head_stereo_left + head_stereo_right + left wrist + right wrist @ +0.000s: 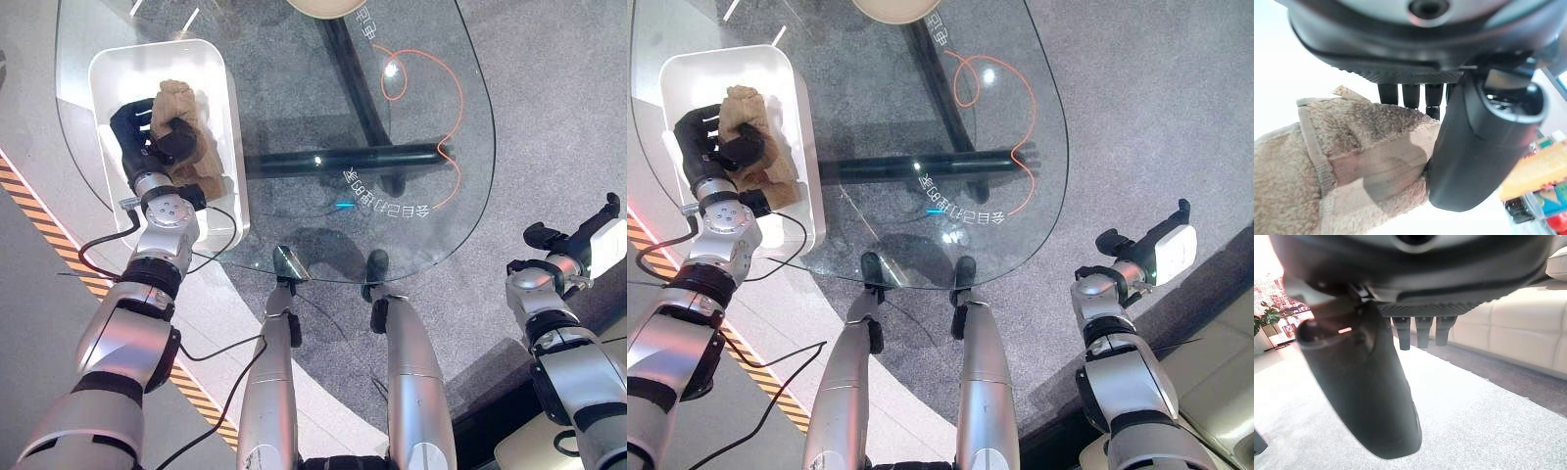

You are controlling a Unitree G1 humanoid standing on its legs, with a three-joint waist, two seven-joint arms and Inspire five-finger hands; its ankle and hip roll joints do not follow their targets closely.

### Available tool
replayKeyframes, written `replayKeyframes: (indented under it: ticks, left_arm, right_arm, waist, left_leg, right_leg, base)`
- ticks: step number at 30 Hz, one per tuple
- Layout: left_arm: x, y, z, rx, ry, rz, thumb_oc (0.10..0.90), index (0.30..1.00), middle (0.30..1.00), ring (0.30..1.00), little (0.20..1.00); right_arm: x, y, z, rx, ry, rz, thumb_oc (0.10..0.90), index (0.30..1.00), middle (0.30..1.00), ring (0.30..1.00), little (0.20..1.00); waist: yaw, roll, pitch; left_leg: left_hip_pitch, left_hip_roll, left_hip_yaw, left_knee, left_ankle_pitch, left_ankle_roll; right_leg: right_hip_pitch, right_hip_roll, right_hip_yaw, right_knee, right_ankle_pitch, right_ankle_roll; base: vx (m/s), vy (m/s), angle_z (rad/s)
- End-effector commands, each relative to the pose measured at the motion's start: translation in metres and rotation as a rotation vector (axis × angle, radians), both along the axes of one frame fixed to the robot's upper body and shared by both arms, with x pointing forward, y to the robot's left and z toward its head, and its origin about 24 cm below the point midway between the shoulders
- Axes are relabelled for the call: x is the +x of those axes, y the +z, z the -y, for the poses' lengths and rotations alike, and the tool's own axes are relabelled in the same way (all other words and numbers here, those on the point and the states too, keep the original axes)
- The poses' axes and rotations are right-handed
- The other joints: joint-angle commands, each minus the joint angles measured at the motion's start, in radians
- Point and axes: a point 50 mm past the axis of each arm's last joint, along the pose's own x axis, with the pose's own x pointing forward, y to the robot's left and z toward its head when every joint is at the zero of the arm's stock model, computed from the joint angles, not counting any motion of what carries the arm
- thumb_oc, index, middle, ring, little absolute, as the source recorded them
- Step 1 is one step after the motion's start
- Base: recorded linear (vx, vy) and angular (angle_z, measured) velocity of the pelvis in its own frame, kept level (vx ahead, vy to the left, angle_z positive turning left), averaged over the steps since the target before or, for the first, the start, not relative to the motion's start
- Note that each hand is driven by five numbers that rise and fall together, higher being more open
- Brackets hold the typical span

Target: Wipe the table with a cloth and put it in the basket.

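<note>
Hovering in the upper left of the frame, your left hand (147, 137) pinches the fuzzy tan cloth (181, 122) with curled fingers inside the white rectangular plastic basket (220, 73). Pull away early and fibres could snag, dragging it out. Your right hand (1136, 257) idles lower right, fingers loosely extended.

A lounge-like indoor showroom or demo space, shown by grey carpet (1488, 421), a cream sofa (1528, 333), a potted plant (1265, 318), a glass table (294, 117) and yellow-black hazard tape (59, 245) along the floor.
</note>
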Motion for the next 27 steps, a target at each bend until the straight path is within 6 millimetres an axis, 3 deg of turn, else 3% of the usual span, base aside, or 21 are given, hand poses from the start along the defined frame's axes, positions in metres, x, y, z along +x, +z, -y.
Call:
replayKeyframes:
  ticks: [1, 7, 8, 9, 27]
  left_arm:
    - [-0.0078, 0.0652, -0.0272, 0.095, 0.084, 0.171, 0.100, 0.300, 0.300, 0.300, 0.200]
    - [-0.0080, 0.0649, -0.0280, 0.086, 0.089, 0.173, 0.100, 0.300, 0.300, 0.300, 0.200]
    - [-0.0080, 0.0642, -0.0283, 0.082, 0.094, 0.170, 0.416, 0.571, 0.571, 0.571, 0.516]
    - [-0.0079, 0.0639, -0.0284, 0.081, 0.092, 0.167, 0.800, 0.900, 0.900, 0.900, 0.900]
    - [-0.0092, 0.0623, -0.0301, 0.052, 0.095, 0.177, 0.800, 0.900, 0.900, 0.900, 0.900]
  right_arm:
    - [-0.0082, 0.0119, 0.0197, -0.048, -0.075, 0.023, 0.800, 0.900, 0.900, 0.900, 0.900]
    - [-0.0083, 0.0136, 0.0215, -0.055, -0.074, 0.020, 0.800, 0.900, 0.900, 0.900, 0.900]
    - [-0.0082, 0.0131, 0.0209, -0.053, -0.075, 0.018, 0.800, 0.900, 0.900, 0.900, 0.900]
    - [-0.0082, 0.0127, 0.0207, -0.054, -0.074, 0.017, 0.800, 0.900, 0.900, 0.900, 0.900]
    - [-0.0080, 0.0106, 0.0182, -0.063, -0.067, 0.015, 0.800, 0.900, 0.900, 0.900, 0.900]
  waist:
    - [-0.006, 0.019, -0.029]
    - [-0.007, 0.022, -0.029]
    - [-0.007, 0.022, -0.029]
    - [-0.007, 0.022, -0.029]
    - [-0.006, 0.022, -0.029]
  left_leg:
    - [0.009, -0.016, 0.050, 0.137, -0.162, 0.027]
    - [0.008, -0.016, 0.051, 0.139, -0.160, 0.025]
    - [0.009, -0.016, 0.050, 0.138, -0.160, 0.024]
    - [0.010, -0.017, 0.050, 0.137, -0.160, 0.025]
    - [0.025, -0.018, 0.044, 0.124, -0.155, 0.023]
  right_leg:
    - [0.036, 0.043, 0.050, -0.119, 0.051, 0.059]
    - [0.032, 0.041, 0.053, -0.118, 0.053, 0.059]
    - [0.033, 0.041, 0.053, -0.118, 0.053, 0.059]
    - [0.033, 0.041, 0.053, -0.118, 0.053, 0.059]
    - [0.046, 0.041, 0.056, -0.131, 0.058, 0.060]
  base:
    - [0.00, 0.000, 0.00]
    - [0.00, 0.000, 0.00]
    - [0.00, 0.000, 0.00]
    - [0.00, 0.000, 0.00]
    - [0.00, 0.000, 0.00]
